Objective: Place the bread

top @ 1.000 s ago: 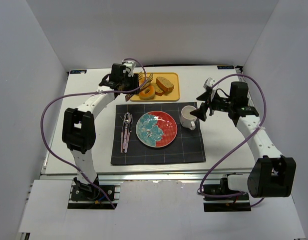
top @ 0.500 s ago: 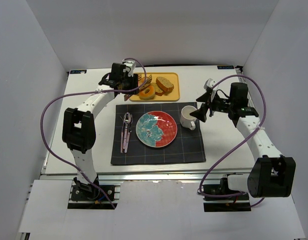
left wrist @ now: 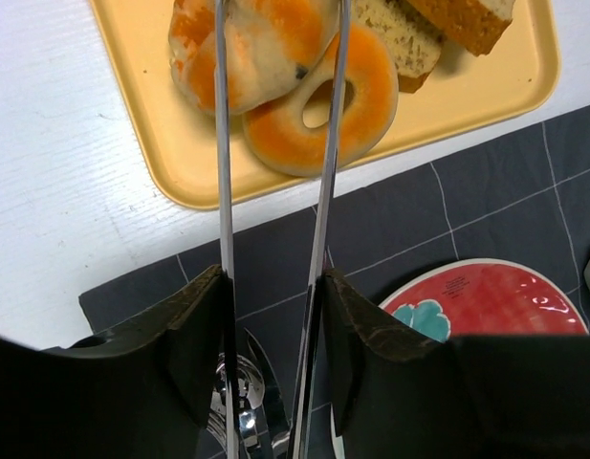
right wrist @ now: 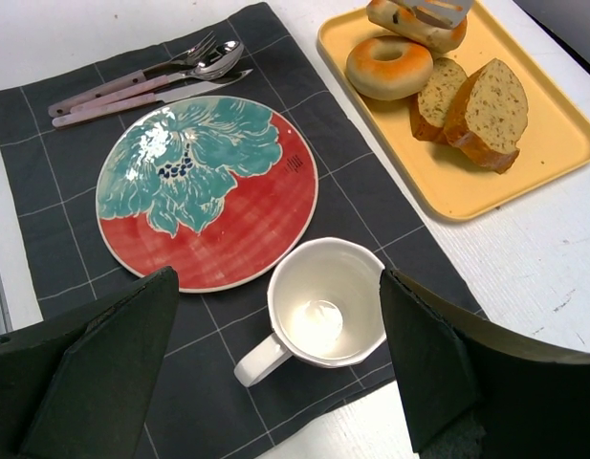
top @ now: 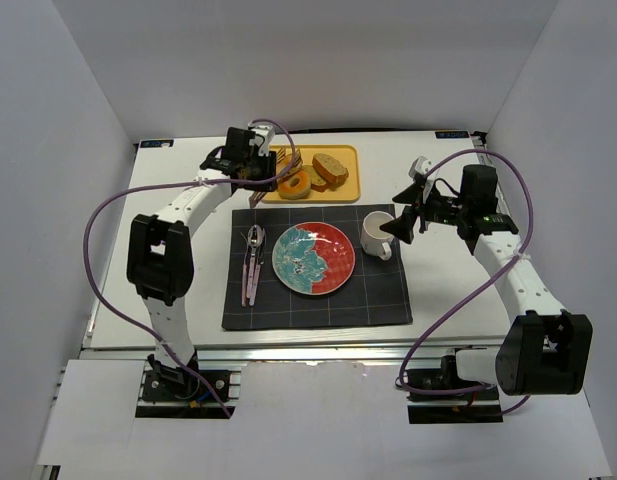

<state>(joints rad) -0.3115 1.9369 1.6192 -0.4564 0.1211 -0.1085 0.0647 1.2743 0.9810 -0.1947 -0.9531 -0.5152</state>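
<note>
The bread (left wrist: 266, 43), a glossy golden-brown lumpy roll, sits at the left end of the yellow tray (left wrist: 170, 143), partly over a smooth orange ring (left wrist: 318, 110). My left gripper (left wrist: 273, 287) is shut on metal tongs (left wrist: 221, 172), whose two blades flank the bread. I cannot tell whether the bread is lifted. The bread also shows in the right wrist view (right wrist: 409, 27). In the top view the left gripper (top: 250, 166) is at the tray's left end. My right gripper (right wrist: 280, 363) is open and empty above a white mug (right wrist: 328, 306).
Tan bread slices (right wrist: 471, 110) lie on the tray (top: 346, 190). A red and teal plate (top: 313, 258) is on a dark placemat (top: 318, 300), with cutlery (top: 252, 262) to its left and the mug (top: 376, 235) to its right.
The left gripper and the tongs have shifted slightly at the tray's left end. The right arm has not moved.
</note>
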